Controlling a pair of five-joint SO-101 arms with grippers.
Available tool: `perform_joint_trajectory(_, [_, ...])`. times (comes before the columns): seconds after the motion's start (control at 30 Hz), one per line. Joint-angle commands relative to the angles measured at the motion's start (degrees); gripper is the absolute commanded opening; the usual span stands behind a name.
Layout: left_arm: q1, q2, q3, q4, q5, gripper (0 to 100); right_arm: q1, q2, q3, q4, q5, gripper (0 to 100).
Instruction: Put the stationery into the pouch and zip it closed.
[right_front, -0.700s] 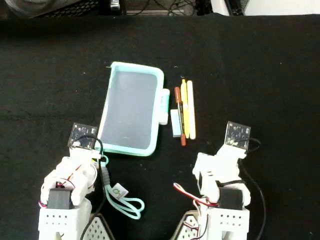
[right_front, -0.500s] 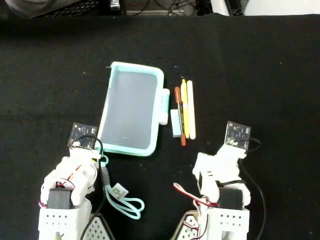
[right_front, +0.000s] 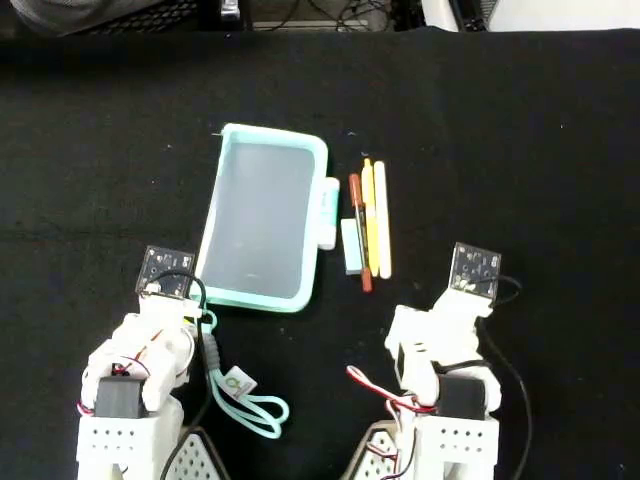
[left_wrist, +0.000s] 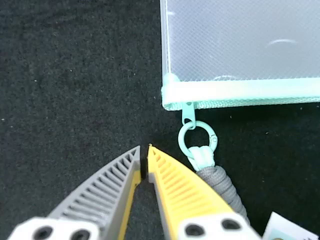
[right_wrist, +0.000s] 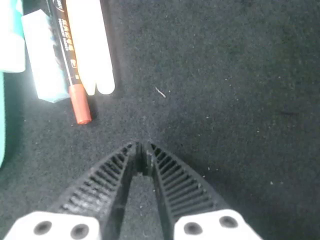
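A mint-edged clear pouch (right_front: 262, 217) lies flat in the middle of the black table; its zipper pull and ring (left_wrist: 196, 138) point toward the left arm. Right of the pouch lie an orange-red pen (right_front: 360, 232), two pale yellow pens (right_front: 376, 218), a light blue eraser (right_front: 352, 246) and a white piece (right_front: 327, 213) against the pouch edge. My left gripper (left_wrist: 144, 148) is shut and empty, just short of the pouch's near corner beside the ring. My right gripper (right_wrist: 142, 145) is shut and empty, a little short of the pen tips (right_wrist: 85, 90).
A mint cord loop with a small tag (right_front: 243, 394) trails from the zipper ring between the two arm bases. The black cloth (right_front: 520, 170) stretches wide to the right and far side. Cables and equipment line the table's far edge.
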Motion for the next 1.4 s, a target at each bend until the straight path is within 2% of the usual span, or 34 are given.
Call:
perform_joint_trajectory(0.0, [0.4, -0.4, 0.9, 1.0, 0.3, 5, 0.7, -4.1, -0.5, 0.3, -0.6, 2.3])
perform_joint_trajectory(1.07, [0.3, -0.4, 0.9, 1.0, 0.3, 5, 0.7, -4.1, -0.5, 0.3, -0.7, 2.3])
perform_joint_trajectory(1.37, [0.3, -0.4, 0.9, 1.0, 0.3, 5, 0.7, -4.1, -0.5, 3.3, -0.7, 2.3])
